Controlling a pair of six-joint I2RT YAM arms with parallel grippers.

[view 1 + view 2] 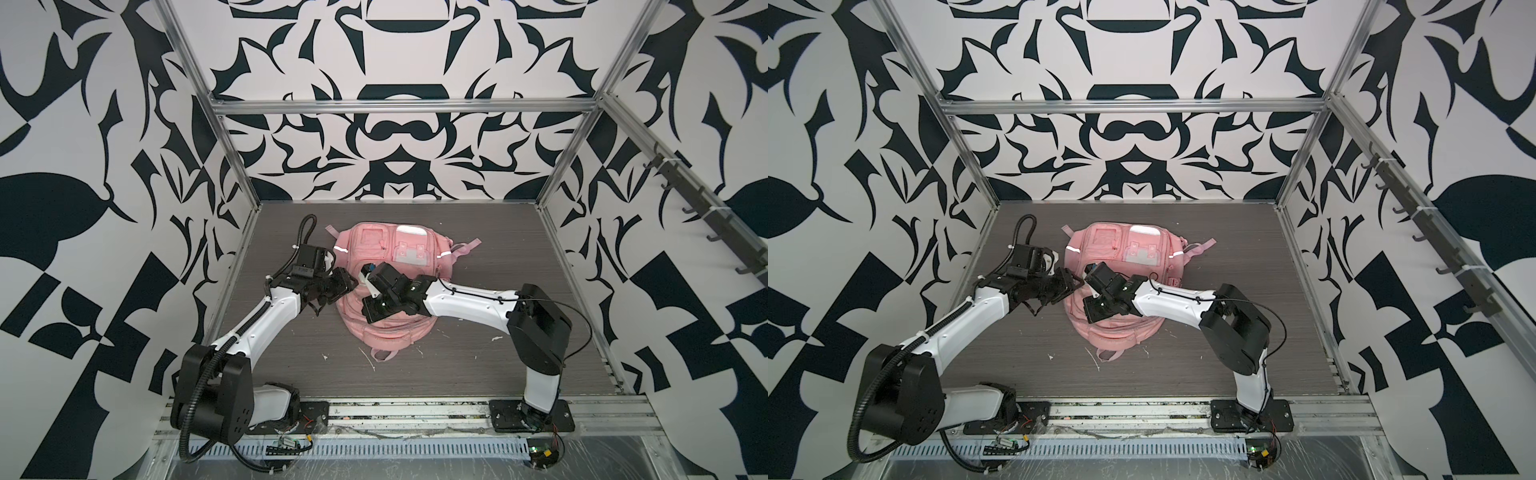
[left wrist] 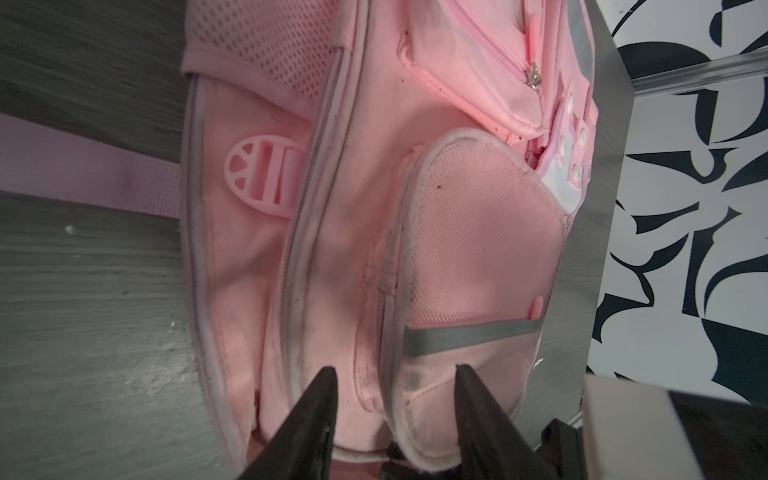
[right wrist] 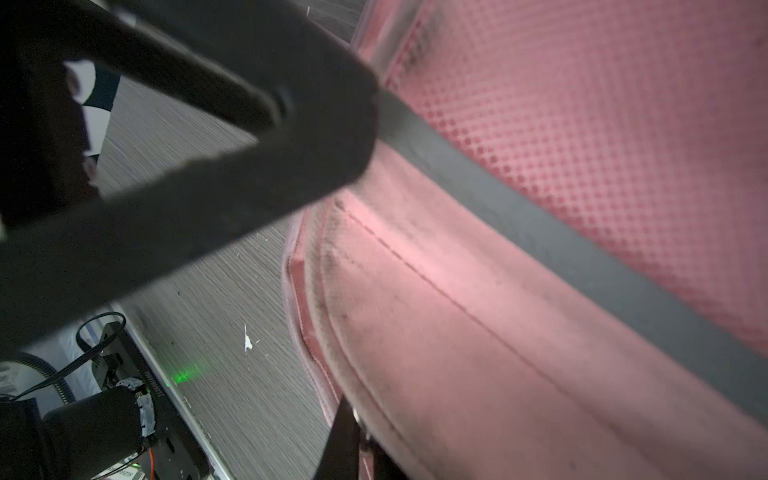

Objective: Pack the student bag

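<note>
Pink bag [image 1: 386, 257] flat mid-table [image 1: 478, 365], slightly toward 12 o'clock; left gripper [image 2: 395, 370] at its 9 o'clock side, jaws apart, empty; right gripper [image 3: 351, 419] pinched tight on bag edge, seemingly zip; soft, floppy, likely light: take zip pulls or seams, not slack fabric

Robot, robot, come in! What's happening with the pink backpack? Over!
Left gripper open over student bag side pocket. Right gripper shut at its edge. Bag lies on table. Grippers close together.

- The left gripper [image 2: 395, 374] has its two black fingers apart, close to the pink student bag [image 2: 365, 187].
- A grey strip [image 2: 469, 334] crosses its mesh pocket [image 2: 478, 232].
- Its strap [image 2: 83, 166] lies on the grey table [image 2: 83, 311].
</note>
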